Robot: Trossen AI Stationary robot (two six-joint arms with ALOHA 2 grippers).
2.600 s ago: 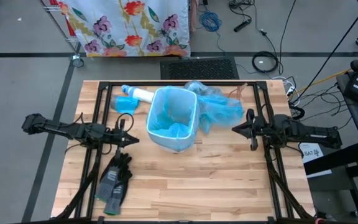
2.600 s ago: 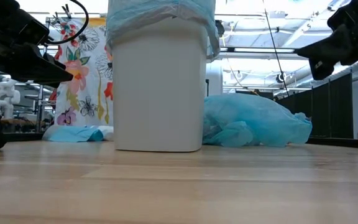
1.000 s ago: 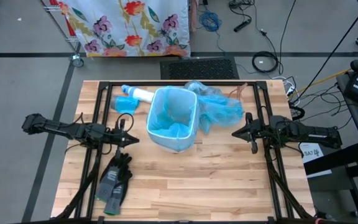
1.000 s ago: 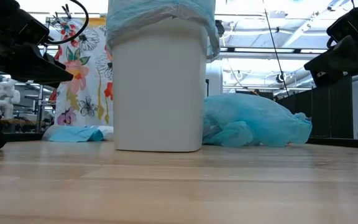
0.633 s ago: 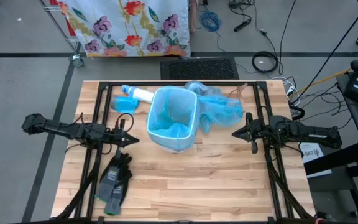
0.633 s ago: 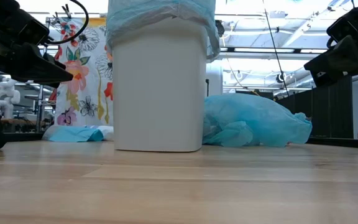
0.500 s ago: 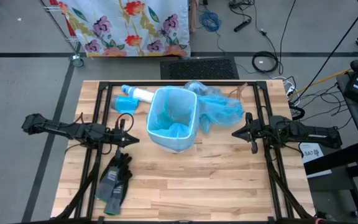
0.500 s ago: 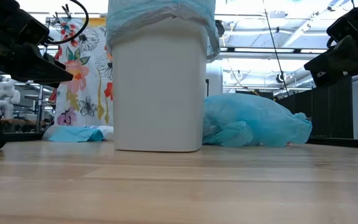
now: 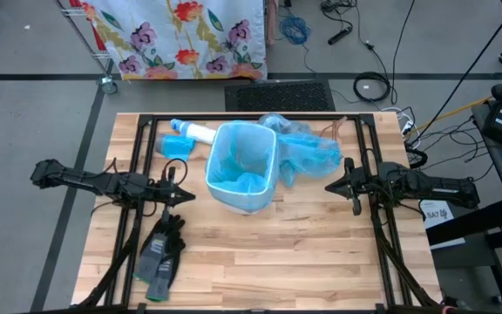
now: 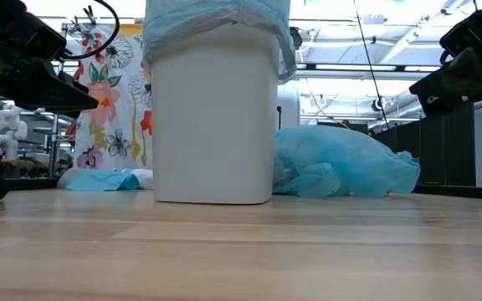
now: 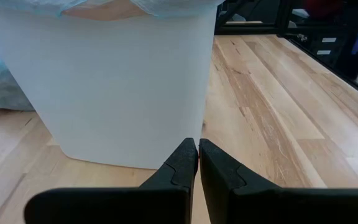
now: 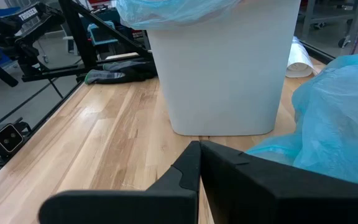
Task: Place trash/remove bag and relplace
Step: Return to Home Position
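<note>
A white bin point(image 9: 240, 170) stands upright mid-table. A light blue bag point(image 9: 234, 164) lines it, its edge folded over the rim point(image 10: 216, 21). A second, bulging blue bag point(image 9: 310, 148) lies on the table against the bin's far right side. The trash is out of view. My left gripper point(image 9: 187, 197) hovers shut just left of the bin, pointing at its wall point(image 11: 123, 81). My right gripper point(image 9: 329, 186) hovers shut to the bin's right, near the bulging bag point(image 12: 334, 118). Neither one touches anything.
A pair of dark grey gloves point(image 9: 159, 253) lies near the front left. A white roll and a folded blue piece point(image 9: 174, 144) lie at the far left behind the bin. Bare wood stretches along the near side of the table point(image 9: 277, 253).
</note>
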